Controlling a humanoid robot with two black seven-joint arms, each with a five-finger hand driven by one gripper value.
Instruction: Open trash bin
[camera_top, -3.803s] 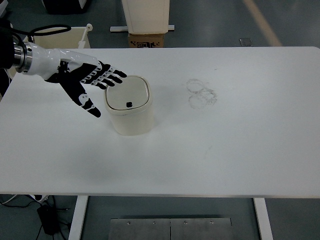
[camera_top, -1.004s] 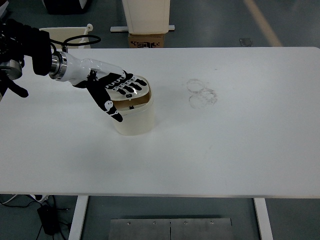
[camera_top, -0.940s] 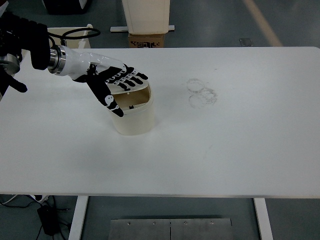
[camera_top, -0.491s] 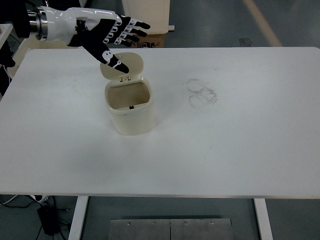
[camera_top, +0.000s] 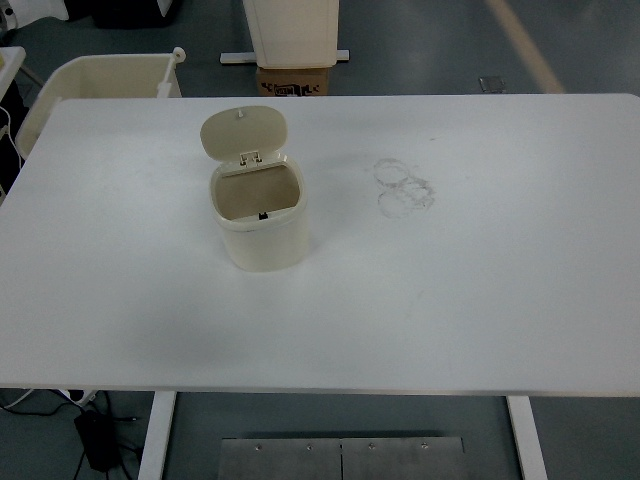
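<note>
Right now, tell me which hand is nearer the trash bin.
The left hand: only it shows in the head view, partly, at the top left corner. The trash bin stands alone on the table, its lid tipped up and open.

White table (camera_top: 480, 300), grey floor (camera_top: 420, 45), perhaps a cardboard box (camera_top: 295, 78)

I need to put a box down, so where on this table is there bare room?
Bare patches: right of the ring marks to the table edge, the whole near strip in front of the trash bin, and left of it. Only the bin with its raised lid crowds things.
</note>
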